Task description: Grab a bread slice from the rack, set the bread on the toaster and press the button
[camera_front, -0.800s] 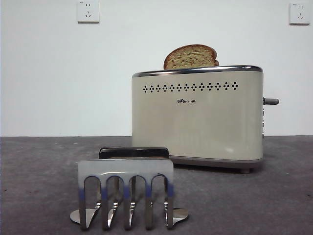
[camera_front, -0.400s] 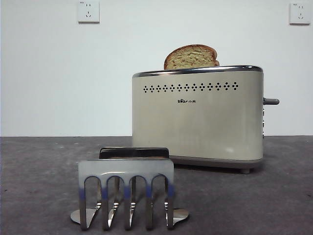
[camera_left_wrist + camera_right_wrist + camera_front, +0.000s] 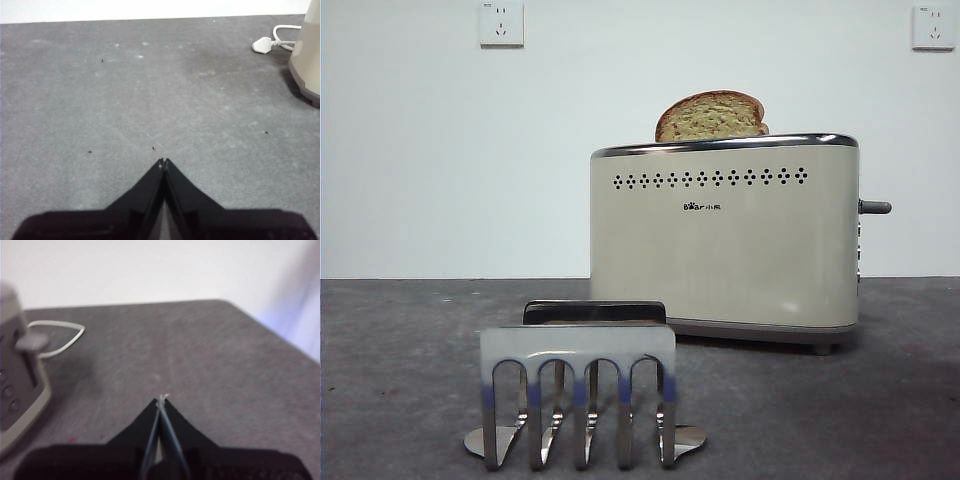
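- A white wall with two sockets stood behind a grey table; only the front view showed the sockets.
- The toaster, cream with a chrome rim, sat on the table towards the right of the front view. The left wrist view caught just one of its corners; the right wrist view showed its narrow end, blurred.
- The slice of bread stood upright in the toaster's top, its rounded crust above the rim, seen in the front view alone.
- The rack stood empty, nearer the camera and left of the toaster, apart from it.
- A white cord lay on the table beside the toaster; its plug showed only in the left wrist view.
- The left gripper hung over bare table, jaws together, holding nothing.
- The right gripper was near the toaster's narrow end, jaws together, empty.
- The button projected from that end, high on it.
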Tool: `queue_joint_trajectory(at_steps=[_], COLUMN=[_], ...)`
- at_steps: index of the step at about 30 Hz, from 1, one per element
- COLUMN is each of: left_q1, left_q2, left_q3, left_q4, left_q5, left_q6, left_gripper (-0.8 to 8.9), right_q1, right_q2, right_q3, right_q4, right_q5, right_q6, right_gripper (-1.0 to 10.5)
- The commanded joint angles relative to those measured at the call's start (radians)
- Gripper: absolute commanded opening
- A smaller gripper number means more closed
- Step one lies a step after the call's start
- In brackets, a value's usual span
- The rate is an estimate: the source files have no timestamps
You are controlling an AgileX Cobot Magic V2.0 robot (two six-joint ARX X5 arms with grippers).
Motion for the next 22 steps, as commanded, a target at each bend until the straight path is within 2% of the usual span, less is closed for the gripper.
queue_joint_trajectory(at_steps=[1, 5, 10, 16, 22], left_q1=[0.003, 0.003, 0.003, 0.003, 0.003], left_q2=[0.008, 0.024, 0.042, 0.073, 0.087], left_q3=[-0.010, -0.010, -0.010, -0.010, -0.010], left_q4=[0.001, 0.001, 0.001, 0.001, 0.009], left_q5=[-0.002, -0.002, -0.002, -0.002, -0.002], left_q6=[0.002, 0.002, 0.002, 0.002, 0.002], left_gripper=[-0.03, -0.03, -0.03, -0.03, -0.03], right_q1=[0.049, 0.101, 0.114, 0.114, 0.116], right_q2=[-0.043, -0.084, -0.131, -0.132, -0.132], right_q3=[-0.042, -0.089, -0.116, -0.116, -0.116], right_q4=[0.017, 0.018, -0.038, -0.043, -0.042], right_q5=[0.017, 0.016, -0.010, -0.014, -0.013], right_q6=[-0.003, -0.001, 0.021, -0.024, -0.024], right_gripper=[0.0, 0.0, 0.0, 0.0, 0.0])
